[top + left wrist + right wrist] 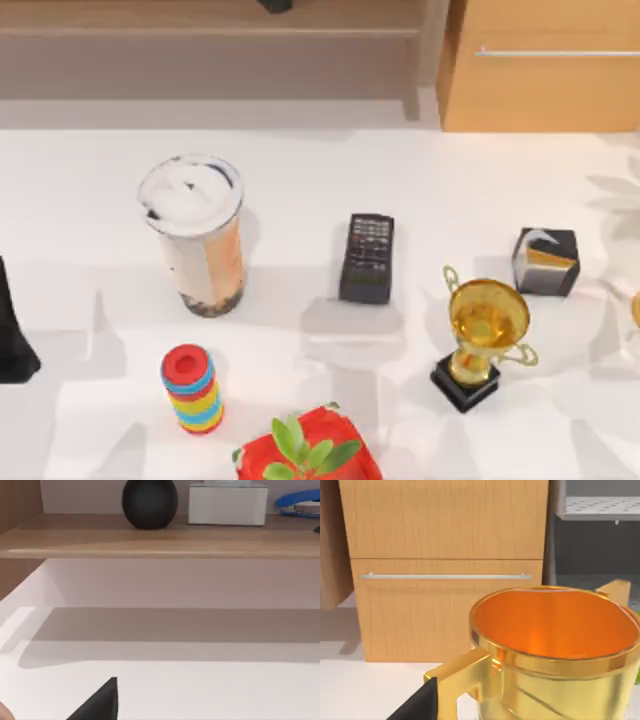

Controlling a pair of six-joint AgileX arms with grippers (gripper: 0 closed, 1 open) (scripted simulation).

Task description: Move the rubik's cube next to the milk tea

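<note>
Milk tea (200,240) stood upright on the left half of the white table (90,190), white domed lid on, dark pearls settled at the bottom. Striped ring stack (193,388) sat near it toward the front edge, apart from the cup. Black remote control (367,257) lay flat near the middle of the table, well to the right of the milk tea. Gold trophy (485,340) on a black base stood right of the remote, with a black-and-orange box (545,262) just behind it. Red pot with a green plant (310,455) sat at the front edge. My left arm (12,335) showed as a dark shape at the table's left edge, well apart from the milk tea. A dark corner of the left gripper (100,705) hung over bare table, facing a wooden shelf (160,535) carrying a round black vase (150,502) and a white box (227,504); I could not tell whether it was released or clenched. The right gripper (417,704) sat close beside a gold cup (555,650), wooden cabinet (445,530) behind; again I could not tell its state.
</note>
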